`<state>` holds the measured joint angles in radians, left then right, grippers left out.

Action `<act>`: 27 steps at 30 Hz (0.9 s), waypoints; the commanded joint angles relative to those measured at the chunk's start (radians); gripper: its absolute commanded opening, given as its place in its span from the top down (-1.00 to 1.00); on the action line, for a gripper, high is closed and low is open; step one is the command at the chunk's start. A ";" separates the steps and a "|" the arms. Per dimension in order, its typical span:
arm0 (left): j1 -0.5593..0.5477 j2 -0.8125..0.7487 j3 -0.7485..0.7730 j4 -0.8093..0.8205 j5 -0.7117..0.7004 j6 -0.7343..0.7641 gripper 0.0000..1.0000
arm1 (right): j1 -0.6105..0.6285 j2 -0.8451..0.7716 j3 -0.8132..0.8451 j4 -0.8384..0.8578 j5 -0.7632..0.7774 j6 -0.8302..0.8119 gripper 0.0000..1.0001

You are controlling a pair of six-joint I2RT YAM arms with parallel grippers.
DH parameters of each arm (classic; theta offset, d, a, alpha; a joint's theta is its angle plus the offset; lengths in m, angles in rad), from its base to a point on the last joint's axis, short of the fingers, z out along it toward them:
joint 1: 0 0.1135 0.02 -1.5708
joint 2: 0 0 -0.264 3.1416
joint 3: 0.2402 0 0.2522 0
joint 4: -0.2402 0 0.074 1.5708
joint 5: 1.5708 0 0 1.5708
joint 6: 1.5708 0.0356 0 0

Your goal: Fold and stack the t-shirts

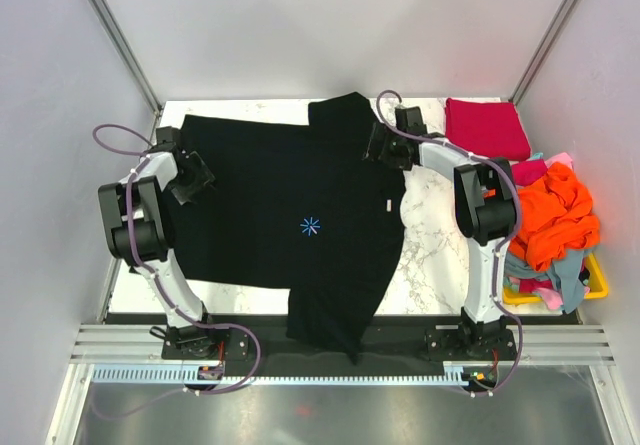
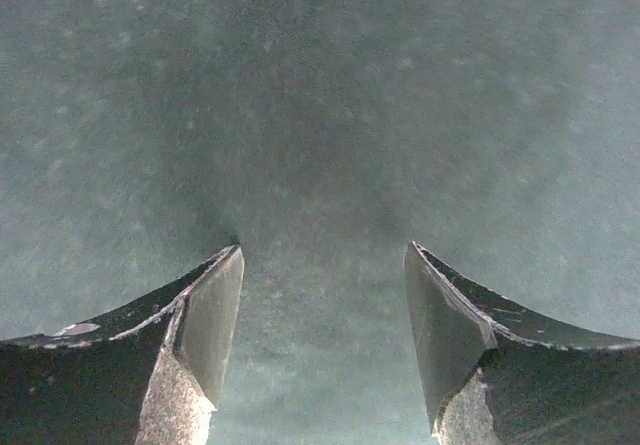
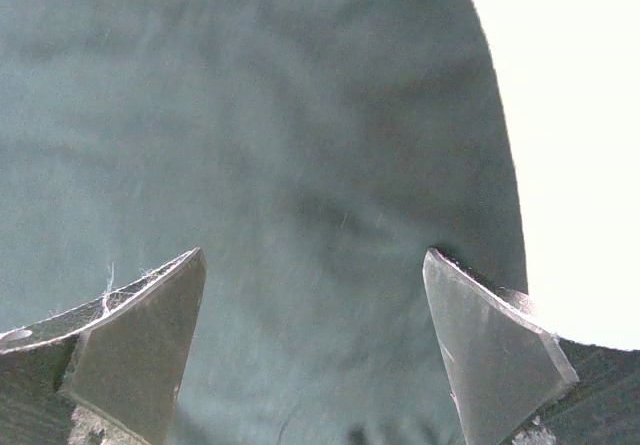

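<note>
Broadly, the black t-shirt (image 1: 300, 215) lay spread flat across most of the marble counter (image 1: 430, 255). One sleeve reached toward the far edge and the other hung over the near edge between the two arm bases. A small light-blue mark sat at the middle of the shirt.

The left fingers (image 2: 205, 330) stood wide apart over the shirt's left end, tips down at the fabric. Dark cloth filled the whole wrist view and ran unbroken through the gap between them, so nothing was pinched or lifted. Whether the tips actually pressed into the cloth could not be told.

The right fingers (image 3: 140, 335) were likewise spread wide, low over the shirt's far right part, beside the far sleeve. Cloth lay flat between them, ungripped. The shirt's curved edge ran just past the right-hand tip, with bright bare counter beyond it.

Close beside the right arm, a crimson red t-shirt (image 1: 487, 127) lay folded (a neat rectangle) at the far right corner of the counter. Nearer, at the right edge, a yellow basket (image 1: 598, 283) held a crumpled heap. An orange t-shirt (image 1: 555, 215) lay on top, with pink cloth (image 1: 530, 170) at the far side and light blue cloth (image 1: 572, 280) spilling at the near side.
</note>
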<state>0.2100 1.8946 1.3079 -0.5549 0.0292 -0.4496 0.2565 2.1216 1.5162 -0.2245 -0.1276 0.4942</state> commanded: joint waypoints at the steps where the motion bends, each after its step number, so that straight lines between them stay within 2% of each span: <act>1: 0.002 0.049 0.056 0.024 0.018 -0.043 -0.44 | -0.031 0.092 0.093 -0.050 0.011 0.020 -0.96; 5: -0.003 0.095 0.094 0.024 0.038 -0.055 -0.41 | -0.060 0.236 0.249 -0.085 -0.001 0.021 -0.96; 12: -0.017 0.150 0.172 0.026 0.058 -0.064 -0.40 | -0.108 0.469 0.657 -0.190 -0.032 0.018 -0.96; 17: -0.024 0.129 0.200 0.023 0.121 -0.066 -0.38 | -0.123 0.521 0.742 -0.193 -0.047 0.001 -0.96; 19: -0.038 0.050 0.183 0.021 0.103 -0.064 -0.38 | -0.125 0.517 0.794 -0.193 -0.105 -0.023 -0.96; 22: -0.043 -0.076 0.116 0.015 0.045 -0.057 -0.45 | -0.126 0.456 0.774 -0.193 -0.151 -0.049 -0.96; 23: -0.041 -0.160 0.096 0.009 0.000 -0.051 -0.48 | -0.128 0.392 0.757 -0.185 -0.167 -0.071 -0.96; 26: -0.017 -0.287 0.010 -0.020 -0.026 -0.078 -0.52 | -0.126 0.258 0.685 -0.170 -0.188 -0.098 -0.96; 27: 0.002 -0.378 -0.051 -0.025 -0.026 -0.093 -0.51 | -0.126 0.229 0.668 -0.170 -0.193 -0.095 -0.96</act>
<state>0.1761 1.7275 1.3334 -0.5678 0.0586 -0.4904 0.1322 2.5301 2.2040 -0.3916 -0.2703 0.4438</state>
